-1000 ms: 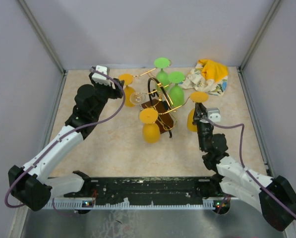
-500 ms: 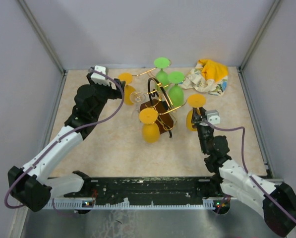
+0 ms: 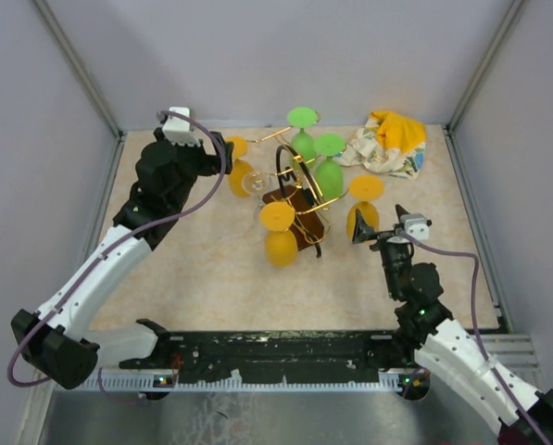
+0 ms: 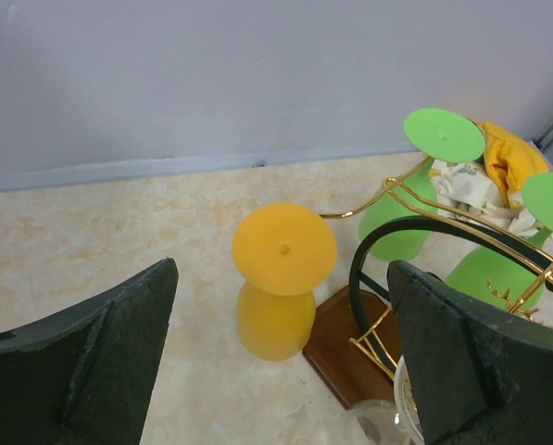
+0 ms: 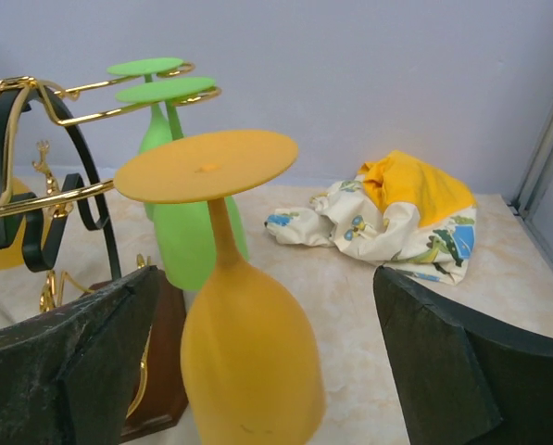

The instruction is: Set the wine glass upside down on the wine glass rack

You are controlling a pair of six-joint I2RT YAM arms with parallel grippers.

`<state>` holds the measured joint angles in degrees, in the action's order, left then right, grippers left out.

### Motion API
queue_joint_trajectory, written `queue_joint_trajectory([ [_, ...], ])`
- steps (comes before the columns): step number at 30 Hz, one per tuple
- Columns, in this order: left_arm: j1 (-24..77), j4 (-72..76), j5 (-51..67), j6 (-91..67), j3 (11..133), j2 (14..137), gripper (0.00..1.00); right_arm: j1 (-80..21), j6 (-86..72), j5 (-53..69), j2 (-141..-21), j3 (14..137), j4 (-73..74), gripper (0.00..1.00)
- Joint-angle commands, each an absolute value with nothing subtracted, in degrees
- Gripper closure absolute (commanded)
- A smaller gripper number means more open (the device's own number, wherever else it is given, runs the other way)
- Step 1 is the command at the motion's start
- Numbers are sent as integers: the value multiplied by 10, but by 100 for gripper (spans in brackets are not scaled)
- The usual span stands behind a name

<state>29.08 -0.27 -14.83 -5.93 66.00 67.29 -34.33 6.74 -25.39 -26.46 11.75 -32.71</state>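
Right claw (image 3: 378,225) has let go and backed toward the near edge, fingers now spread wide. Left claw (image 3: 219,159) is also spread, holding nothing, and has lifted at the far-left side.

Orange wine glass (image 3: 363,215) sits foot-up at the right arm of the wine glass rack (image 3: 287,197), mid-surface. Probably hung on the curl; wire contact hidden.

Step in hand: retreat. Withdraw straight back, no sideways brush against the bowl.

Right wrist view shows stem and bowl between the fingers. Overhead alone shows spacing from the green glasses (image 3: 329,174).
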Motion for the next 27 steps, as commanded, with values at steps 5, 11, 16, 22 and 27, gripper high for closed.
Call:
queue_joint_trajectory([
  [5,286,-76,-199,-112,715,691,0,-342,-15,-345,-224,218,-133,1],
  [11,286,-86,-198,-114,723,691,0,-342,-36,-323,-230,309,-45,1],
  [16,286,-95,-198,-119,730,694,0,-342,-72,-330,-239,380,16,1],
  [22,287,-98,-201,-132,735,693,0,-342,-68,-336,-264,428,38,1],
  [27,287,-105,-216,-147,744,692,1,-342,-54,-357,-323,478,40,1],
])
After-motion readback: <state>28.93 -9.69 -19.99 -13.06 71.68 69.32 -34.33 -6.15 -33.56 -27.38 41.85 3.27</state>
